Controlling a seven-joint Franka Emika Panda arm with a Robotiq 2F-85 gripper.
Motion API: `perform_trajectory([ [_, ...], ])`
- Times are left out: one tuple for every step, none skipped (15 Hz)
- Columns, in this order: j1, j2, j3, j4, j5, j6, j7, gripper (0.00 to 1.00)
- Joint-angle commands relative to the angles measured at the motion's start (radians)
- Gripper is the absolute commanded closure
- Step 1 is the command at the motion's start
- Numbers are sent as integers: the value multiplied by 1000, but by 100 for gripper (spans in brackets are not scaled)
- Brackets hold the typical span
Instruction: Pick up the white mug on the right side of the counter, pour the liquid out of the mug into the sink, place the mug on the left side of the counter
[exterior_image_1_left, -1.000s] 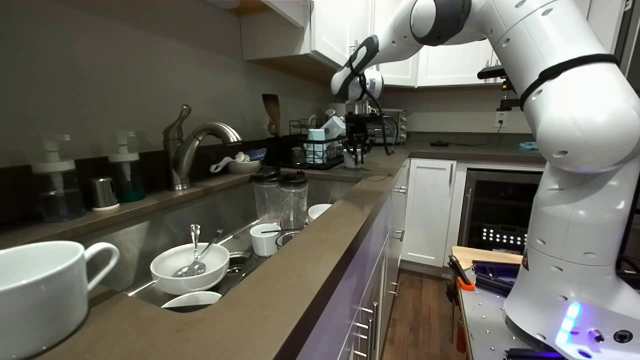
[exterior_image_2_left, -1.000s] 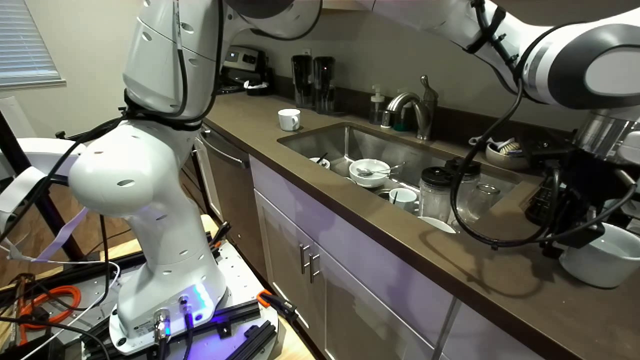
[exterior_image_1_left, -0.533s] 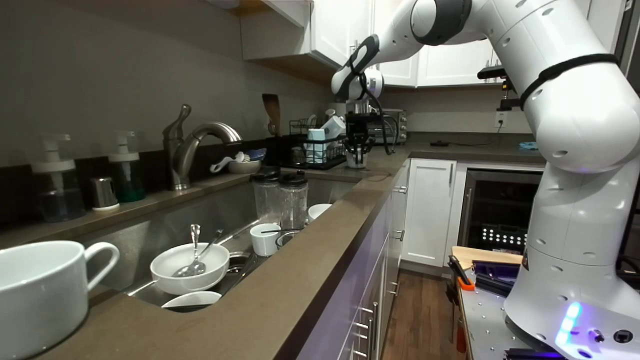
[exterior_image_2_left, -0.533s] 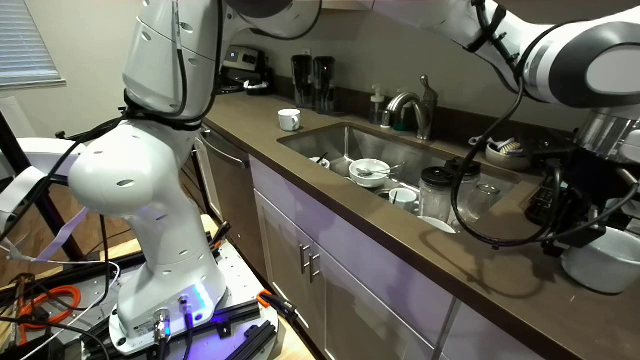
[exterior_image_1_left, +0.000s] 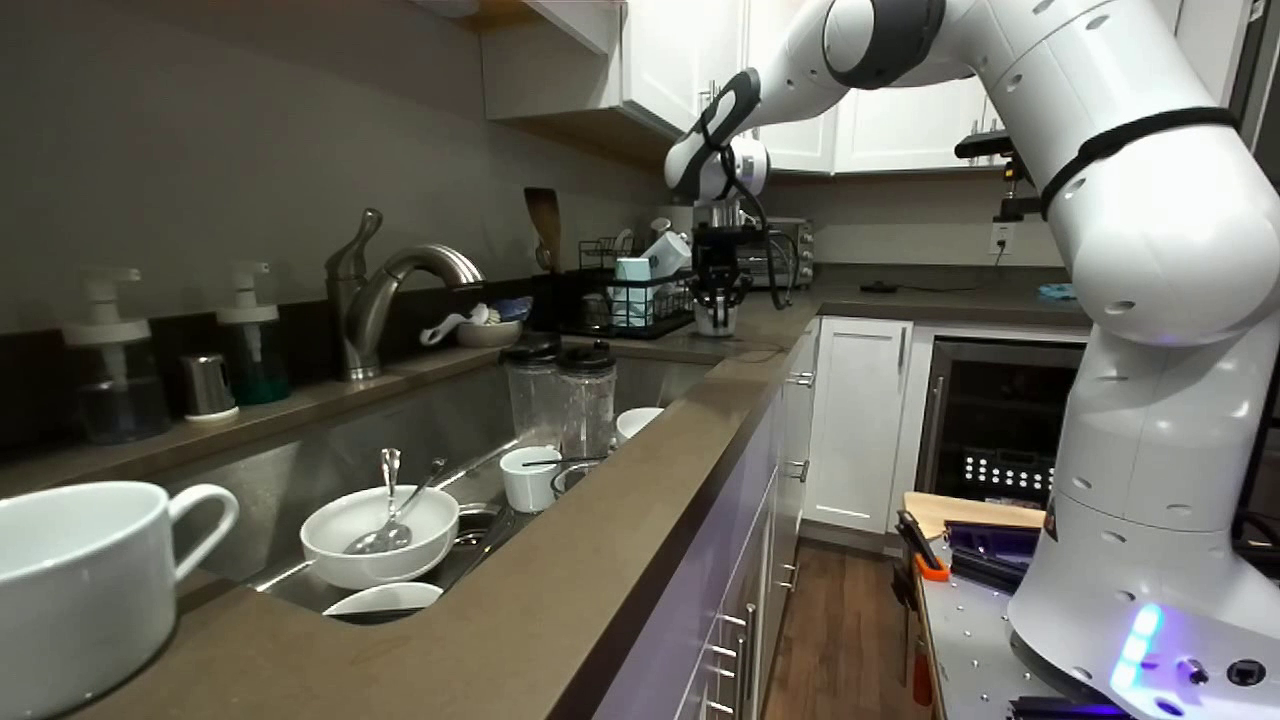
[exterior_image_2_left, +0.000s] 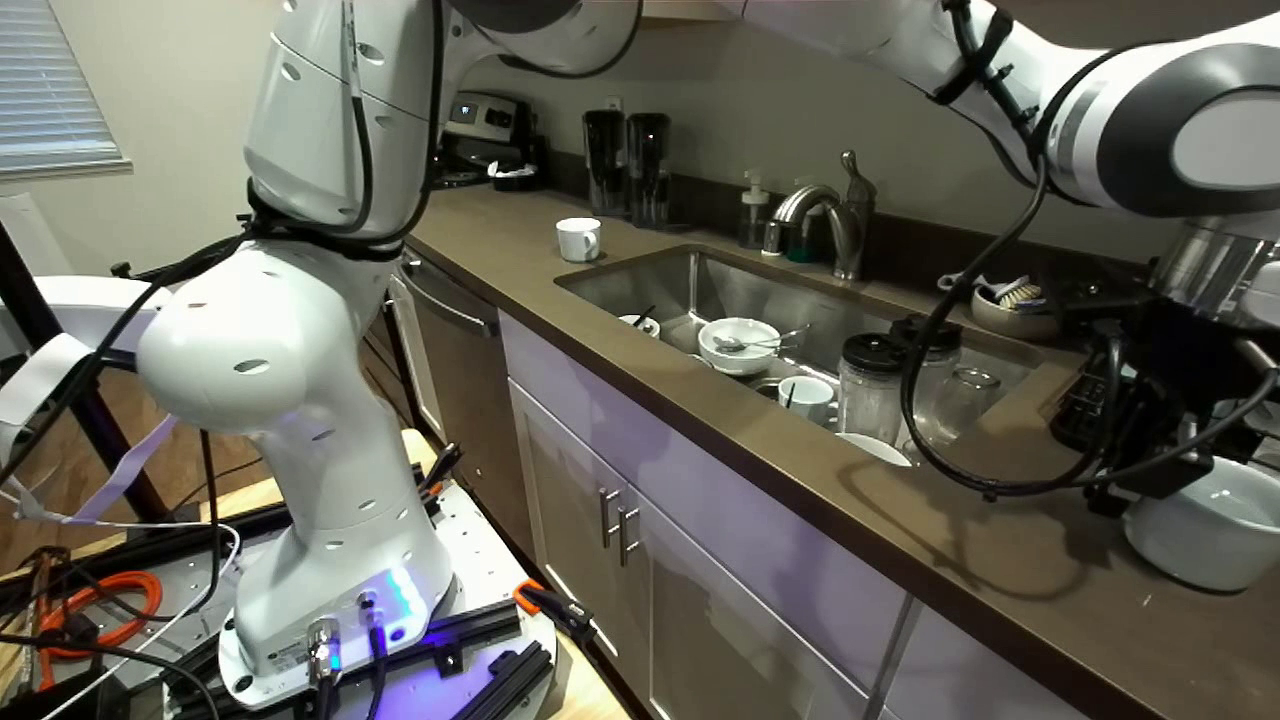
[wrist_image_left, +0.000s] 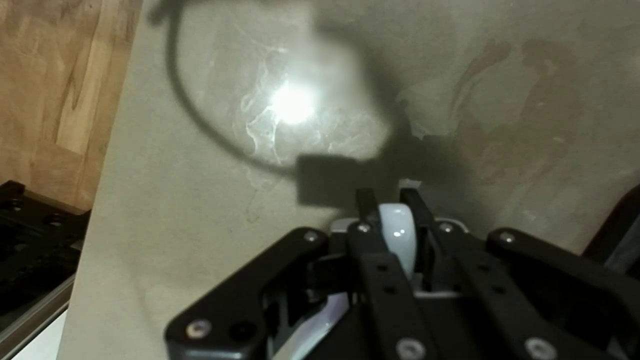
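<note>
While the gripper (wrist_image_left: 390, 200) clasps the mug (exterior_image_2_left: 1205, 530) by its handle (wrist_image_left: 398, 232), the rest of it lies past the fingers (wrist_image_left: 367, 210), on the side away from the sink (exterior_image_2_left: 740, 285), roughly upright; whether it touches the counter (exterior_image_2_left: 1150, 650) or just clears it, I cannot tell. So the handle points sinkward, and the carry, in my judgement, should go up first, then handle-first along the counter, kept level until the whole mug is over the sink and can be tipped

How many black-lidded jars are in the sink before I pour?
2, upright in the sink: the front jar and, nearer the wall, the rear jar. Part of the sink is hidden; others may be.
</note>
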Motion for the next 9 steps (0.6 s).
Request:
perform_trajectory([
  [10, -61, -8, -64, -8, 23, -16, 93],
  [12, -68, -10, -72, -10, 26, -15, 93],
  [13, -75, -11, -79, -11, 29, -14, 93],
  [14, -85, -12, -88, -13, 31, -14, 93],
  [16, -92, -14, -96, -14, 33, -13, 93],
  [18, -102, -15, -106, -16, 36, -12, 92],
  [19, -112, -17, -115, -17, 40, -12, 93],
  [22, -122, -18, -125, -18, 46, -13, 93],
  [25, -133, -20, -134, -19, 48, -13, 93],
])
